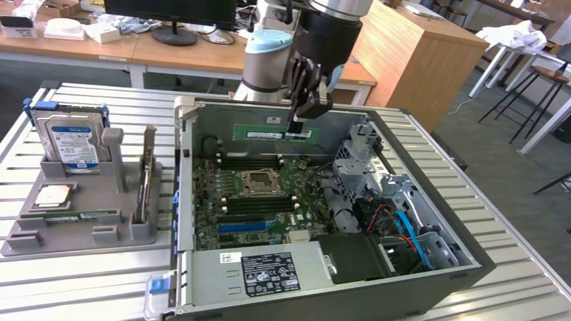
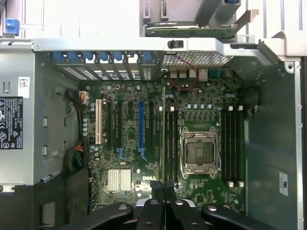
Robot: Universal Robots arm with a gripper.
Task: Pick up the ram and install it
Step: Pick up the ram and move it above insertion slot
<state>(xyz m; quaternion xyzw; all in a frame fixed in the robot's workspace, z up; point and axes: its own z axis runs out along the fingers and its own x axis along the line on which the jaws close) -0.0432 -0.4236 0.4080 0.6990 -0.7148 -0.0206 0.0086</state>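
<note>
On the exterior view's left, we see a gray rack (image 1: 53, 231) carrying a hard drive (image 1: 73, 144) and a square chip (image 1: 52, 195), well apart from the work. Moving right, we come to the open computer case (image 1: 428, 284), with the green board (image 1: 210, 200) lying flat inside it. Above the board hangs the ram (image 1: 263, 132), its long axis running across the exterior view from left to right and parallel to the dark slots (image 1: 254, 160) beside the socket (image 1: 259, 179). We judge that it is clear of the board and not yet seated, since it shows against the case's far wall above the slots. The gripper (image 1: 299, 127) comes straight down on it, and the jaws are pressed together on the ram's upper edge, nearer the end on the exterior view's right, so most of the stick reaches out toward the left. In the wrist view we look along the gripper (image 2: 163, 189) and see the ram (image 2: 163, 134) edge-on as a thin line. That line runs the same way as the slots (image 2: 171, 143) and lies just beside them, on the side away from the socket (image 2: 200, 152). From this we judge it to be aligned in direction but slightly off to one side of a slot.
</note>
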